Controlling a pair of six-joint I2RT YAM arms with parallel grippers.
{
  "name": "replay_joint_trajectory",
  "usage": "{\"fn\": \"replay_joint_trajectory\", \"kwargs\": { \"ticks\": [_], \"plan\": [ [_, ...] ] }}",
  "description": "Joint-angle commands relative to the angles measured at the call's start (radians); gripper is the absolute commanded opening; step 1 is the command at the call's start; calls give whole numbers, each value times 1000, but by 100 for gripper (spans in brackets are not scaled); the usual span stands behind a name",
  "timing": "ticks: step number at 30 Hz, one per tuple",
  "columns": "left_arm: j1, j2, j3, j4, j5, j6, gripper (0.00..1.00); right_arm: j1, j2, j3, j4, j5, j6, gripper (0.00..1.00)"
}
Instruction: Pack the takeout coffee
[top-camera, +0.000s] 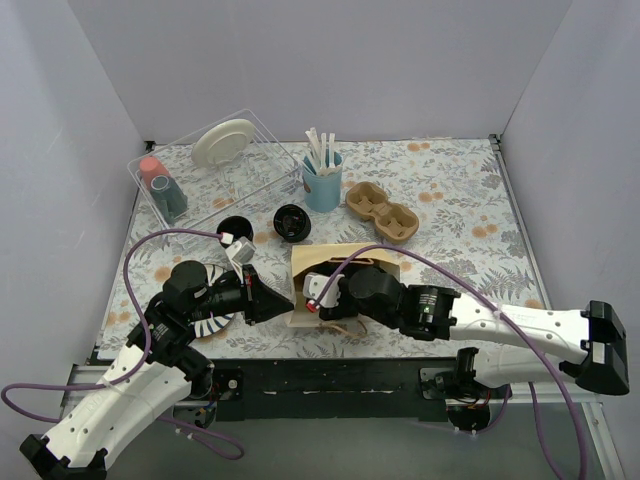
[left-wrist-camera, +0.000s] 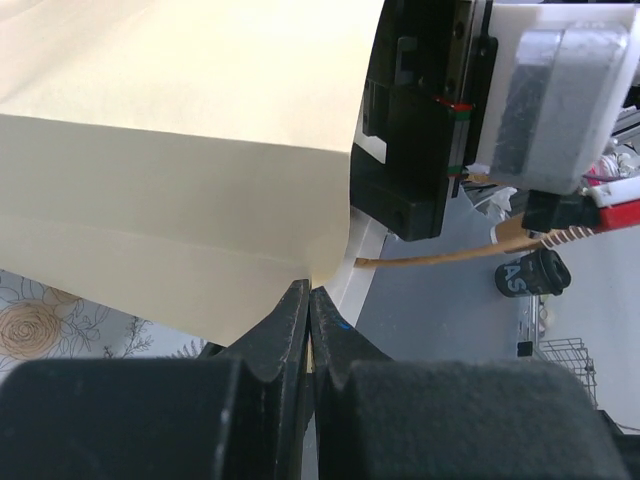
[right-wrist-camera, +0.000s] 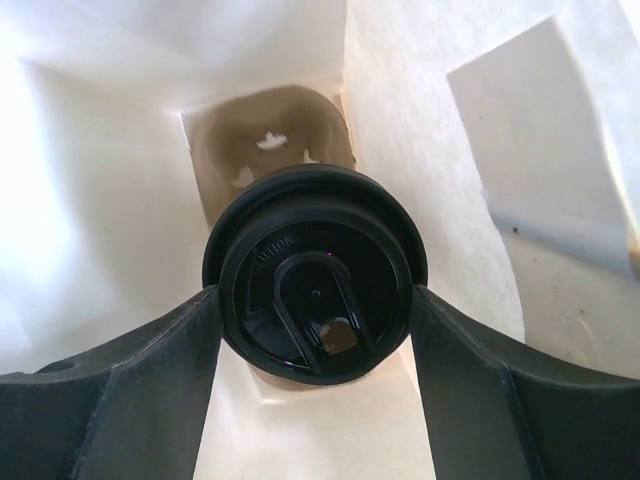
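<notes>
The takeout coffee (right-wrist-camera: 315, 290), a small black cup with a black sip lid, is held inside the brown paper bag (top-camera: 345, 262). My right gripper (right-wrist-camera: 315, 296) reaches down into the bag, its fingers (right-wrist-camera: 160, 380) pressed against both sides of the lid. In the top view the cup is hidden by the bag and the right arm. My left gripper (left-wrist-camera: 310, 295) is shut on the bag's (left-wrist-camera: 180, 200) left upper edge, with the paper pinched between its tips. The bag's pale walls (right-wrist-camera: 110, 200) surround the cup on all sides.
A lidless black cup (top-camera: 291, 222) and another small black item (top-camera: 234, 228) sit behind the bag. Further back are a light blue cup with white sticks (top-camera: 322, 185), a cardboard cup carrier (top-camera: 382, 210) and a clear rack (top-camera: 260, 175) holding a white plate (top-camera: 224, 141).
</notes>
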Motion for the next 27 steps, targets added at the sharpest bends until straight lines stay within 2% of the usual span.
{"fn": "replay_joint_trajectory", "kwargs": {
  "ticks": [1, 8, 27],
  "plan": [
    [-2, -7, -8, -8, -19, -4, 0, 6, 12, 12, 150, -51, -38, 34],
    [-2, -8, -2, -27, -65, -15, 0, 6, 48, -30, 265, -103, -57, 33],
    [-2, 55, 30, -88, -125, -28, 0, 6, 89, -195, 502, -57, -133, 33]
  ]
}}
